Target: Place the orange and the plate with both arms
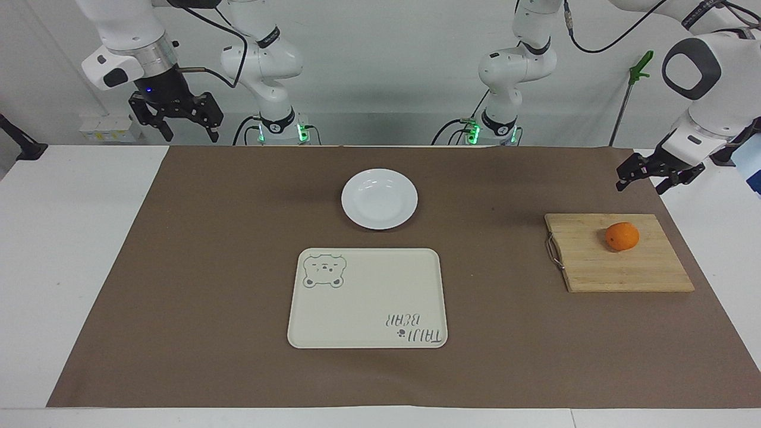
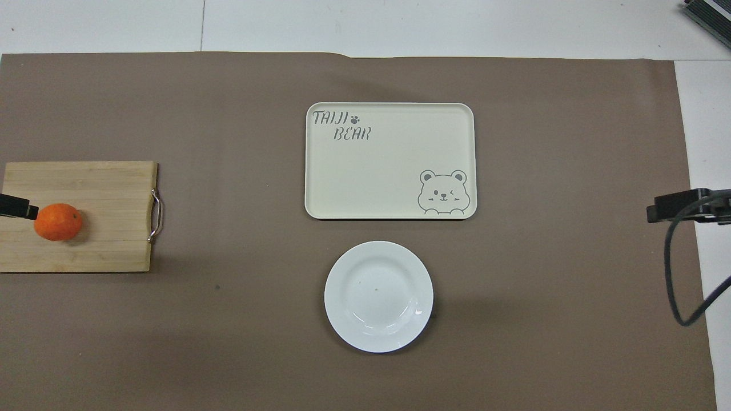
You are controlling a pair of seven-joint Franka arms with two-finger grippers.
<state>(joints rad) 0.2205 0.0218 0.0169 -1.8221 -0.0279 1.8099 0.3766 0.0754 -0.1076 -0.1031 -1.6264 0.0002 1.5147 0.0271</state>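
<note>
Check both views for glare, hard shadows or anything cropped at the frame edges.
Facing view: even light, a mild sheen on the plate, a short soft shadow beside the orange; both grippers show whole. Overhead view: small highlights in the plate's well; the cutting board is cropped at the frame edge, and only a tip of the left gripper shows.
</note>
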